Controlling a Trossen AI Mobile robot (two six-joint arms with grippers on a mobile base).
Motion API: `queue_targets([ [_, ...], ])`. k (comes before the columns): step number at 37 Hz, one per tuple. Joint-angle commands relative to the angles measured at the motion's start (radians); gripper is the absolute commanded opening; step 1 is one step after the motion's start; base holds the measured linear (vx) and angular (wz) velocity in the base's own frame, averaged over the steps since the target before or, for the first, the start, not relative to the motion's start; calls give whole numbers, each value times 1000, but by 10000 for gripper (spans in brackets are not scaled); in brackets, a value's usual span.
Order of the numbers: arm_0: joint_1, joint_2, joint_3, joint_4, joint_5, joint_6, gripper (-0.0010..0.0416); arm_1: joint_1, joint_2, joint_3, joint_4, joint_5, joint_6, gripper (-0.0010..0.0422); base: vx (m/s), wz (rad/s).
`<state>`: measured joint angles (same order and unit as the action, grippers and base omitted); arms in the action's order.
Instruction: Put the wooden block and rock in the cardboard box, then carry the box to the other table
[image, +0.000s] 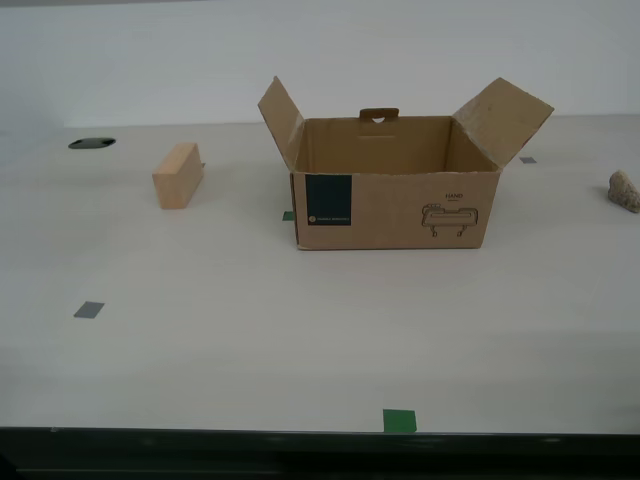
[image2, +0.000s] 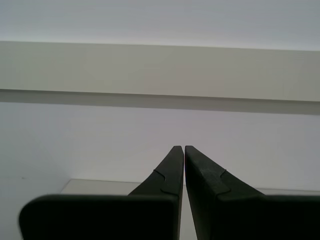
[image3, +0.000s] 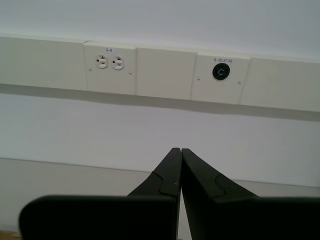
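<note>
The cardboard box (image: 395, 195) stands open on the smooth off-white table (image: 250, 330), flaps up, dark green label and line drawing facing me. A tan wooden block (image: 178, 175) lies toward the exterior view's left of the box. The grey-beige rock (image: 624, 190) sits at the exterior view's right edge. Neither arm shows in the exterior view. My second gripper (image2: 180, 148) is shut and empty, facing a wall. My first gripper (image3: 176, 150) is also shut and empty, pointed at a wall. The other table is out of view.
A green tape square (image: 399, 421) lies near the table's dark front edge, a grey square (image: 88, 310) toward the exterior view's left, and a dark hole (image: 91, 143) at the far left. Wall outlets (image3: 109, 62) and a round socket (image3: 221, 72) sit on the trunking.
</note>
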<state>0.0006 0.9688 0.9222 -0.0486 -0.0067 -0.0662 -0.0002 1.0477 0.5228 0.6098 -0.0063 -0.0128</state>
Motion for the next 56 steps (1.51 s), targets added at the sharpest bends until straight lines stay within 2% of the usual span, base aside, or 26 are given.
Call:
queue_targets([
  [1, 0, 0, 80, -111, 2, 18, 0, 0, 0, 1, 5, 0, -5, 0, 0, 0],
  [11, 0, 0, 262, -393, 10, 41, 0, -1, 0, 16, -32, 0, -5, 0, 0, 0],
  [22, 0, 0, 352, -534, 83, 42, 0, -2, 0, 225, -516, 0, -2, 0, 0, 0],
  [30, 0, 2, 393, -640, 87, 68, 0, -2, 4, 408, -811, 2, 2, 0, 0, 0],
  [36, 0, 2, 415, -680, 87, 70, 0, -2, 34, 547, -992, 59, 0, 0, 0, 0],
  [40, 0, 2, 423, -708, 87, 75, 0, -2, 77, 640, -1112, 122, -16, 0, 0, 0],
  [42, 0, 2, 427, -724, 87, 84, 0, -3, 103, 686, -1173, 137, -18, 0, 0, 0],
  [46, 0, 2, 434, -750, 89, 94, 0, -7, 168, 776, -1292, 144, -16, 0, 0, 0],
  [49, 0, 3, 447, -779, 109, 97, 0, -8, 215, 832, -1353, 144, -13, 0, 0, 0],
  [56, -1, 7, 496, -879, 155, 97, 0, -24, 298, 908, -1405, 146, -12, 0, 0, 0],
])
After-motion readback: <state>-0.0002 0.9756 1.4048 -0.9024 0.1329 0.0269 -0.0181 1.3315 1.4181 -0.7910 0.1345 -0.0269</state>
